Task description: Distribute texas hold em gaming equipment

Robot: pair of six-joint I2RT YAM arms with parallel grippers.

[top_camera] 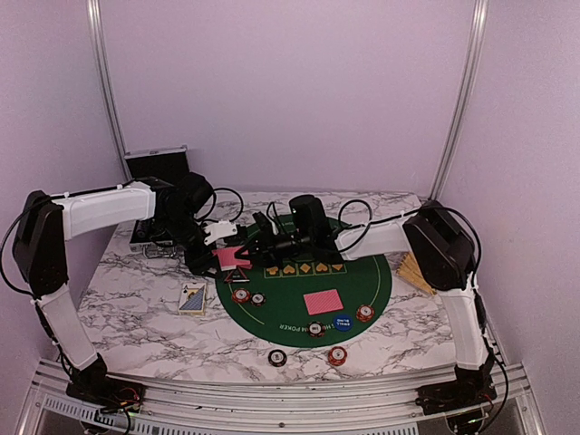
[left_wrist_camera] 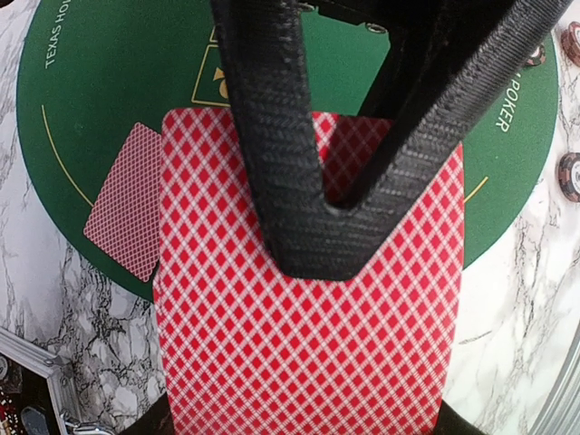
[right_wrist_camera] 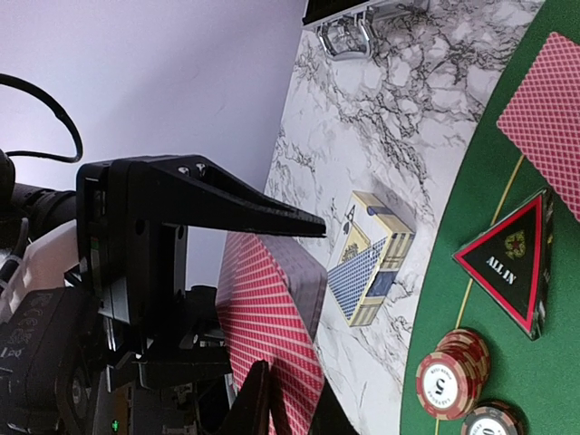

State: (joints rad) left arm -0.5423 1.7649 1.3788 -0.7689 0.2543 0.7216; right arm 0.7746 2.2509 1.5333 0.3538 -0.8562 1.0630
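My left gripper (top_camera: 216, 256) is shut on a deck of pink-red-backed cards (top_camera: 231, 257), held above the left rim of the green mat (top_camera: 290, 319). In the left wrist view the deck (left_wrist_camera: 308, 344) fills the frame between my fingers (left_wrist_camera: 152, 424). My right gripper (top_camera: 250, 246) meets the deck, its fingers closing on the top card (right_wrist_camera: 272, 335); its tips show in the left wrist view (left_wrist_camera: 317, 249). One card (top_camera: 323, 302) lies face down on the mat. A black triangular marker (top_camera: 237, 277), dark-red chips (top_camera: 241, 294) and a blue button (top_camera: 341, 321) lie on the mat.
A card box (top_camera: 192, 297) lies on the marble left of the mat. The silver-edged black case (top_camera: 159, 168) stands open at the back left. Two chips (top_camera: 277, 357) lie off the mat near the front edge. A tan fanned item (top_camera: 415, 272) lies at the mat's right.
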